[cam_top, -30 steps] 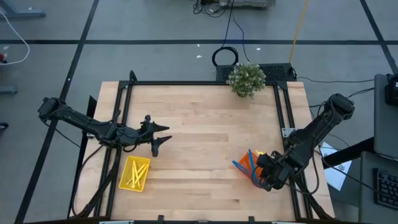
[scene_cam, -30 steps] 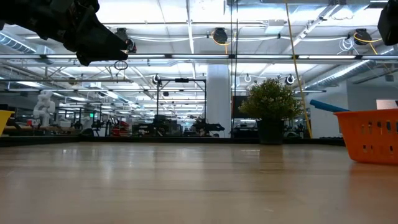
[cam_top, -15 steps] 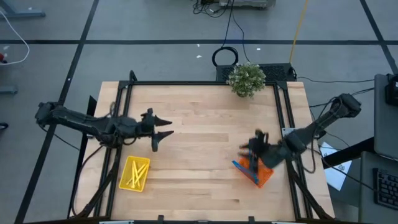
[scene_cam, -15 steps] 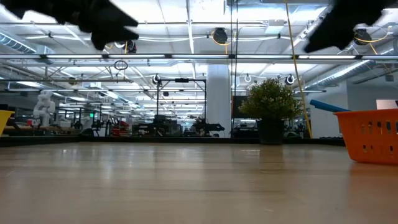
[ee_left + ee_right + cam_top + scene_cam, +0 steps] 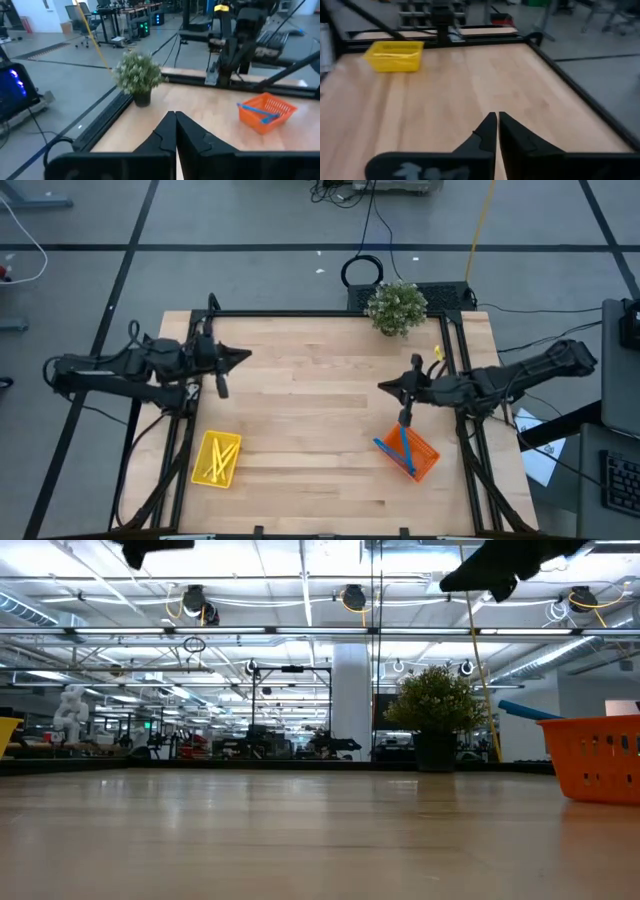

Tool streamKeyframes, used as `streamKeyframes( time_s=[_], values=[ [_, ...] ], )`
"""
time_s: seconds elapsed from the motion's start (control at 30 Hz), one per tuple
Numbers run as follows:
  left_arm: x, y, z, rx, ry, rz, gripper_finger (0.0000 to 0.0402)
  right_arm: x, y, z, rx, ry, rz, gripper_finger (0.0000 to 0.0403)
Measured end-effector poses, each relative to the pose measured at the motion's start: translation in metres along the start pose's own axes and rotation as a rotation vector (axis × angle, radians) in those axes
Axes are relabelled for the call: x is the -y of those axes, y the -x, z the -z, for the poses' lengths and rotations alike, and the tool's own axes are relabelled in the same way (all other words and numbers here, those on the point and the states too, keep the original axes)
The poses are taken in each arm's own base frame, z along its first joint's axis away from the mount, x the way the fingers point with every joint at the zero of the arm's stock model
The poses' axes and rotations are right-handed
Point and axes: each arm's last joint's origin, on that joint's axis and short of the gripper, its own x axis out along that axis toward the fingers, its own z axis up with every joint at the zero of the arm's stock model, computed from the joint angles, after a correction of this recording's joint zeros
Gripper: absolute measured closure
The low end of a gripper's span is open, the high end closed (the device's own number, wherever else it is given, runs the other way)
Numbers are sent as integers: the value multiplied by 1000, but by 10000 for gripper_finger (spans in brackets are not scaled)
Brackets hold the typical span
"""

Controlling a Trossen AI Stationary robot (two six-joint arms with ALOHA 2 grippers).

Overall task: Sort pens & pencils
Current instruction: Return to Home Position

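Note:
The blue pens [image 5: 402, 448] lie in an orange basket [image 5: 422, 460] at the near right, their ends sticking out over its rim; they also show in the left wrist view [image 5: 257, 111] and the low view [image 5: 530, 712]. The yellow pencils [image 5: 215, 460] lie in a yellow basket [image 5: 228, 442] at the near left, which also shows in the right wrist view [image 5: 395, 54]. My left gripper [image 5: 243, 356] is shut and empty, high over the table's far left. My right gripper [image 5: 384, 387] is shut and empty, high over the table beyond the orange basket.
A potted plant [image 5: 396, 308] stands at the far edge, right of the middle. Bare wooden tabletop [image 5: 310, 410] lies between the two baskets. A dark metal frame [image 5: 300, 314] runs along the table's edges.
My right gripper has left the place over the orange basket, gone toward the far edge and the table's left, and turned level. My left gripper has gone up and toward the far left corner. The baskets and their sticks have stayed still.

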Motion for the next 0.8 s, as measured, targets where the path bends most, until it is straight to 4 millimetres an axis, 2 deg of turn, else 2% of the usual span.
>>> streamKeyframes(
  time_s=[0.1,0.2,0.33,0.47,0.6,0.8],
  values=[
    [-2,4,24,-10,5,-14,398,3,3,19,28,-6,-59,401],
    [-3,2,56,-13,32,-21,399,9,6,39,61,-45,-68,401],
    [-2,-10,104,46,58,-18,400,15,9,63,75,-69,-71,402],
    [-4,-18,146,54,67,26,400,20,13,78,81,-105,-73,402],
    [-8,-21,166,70,73,72,400,23,16,84,96,-135,-78,403],
    [-14,-23,176,22,92,57,401,26,21,84,117,-144,-82,403]
  ],
)
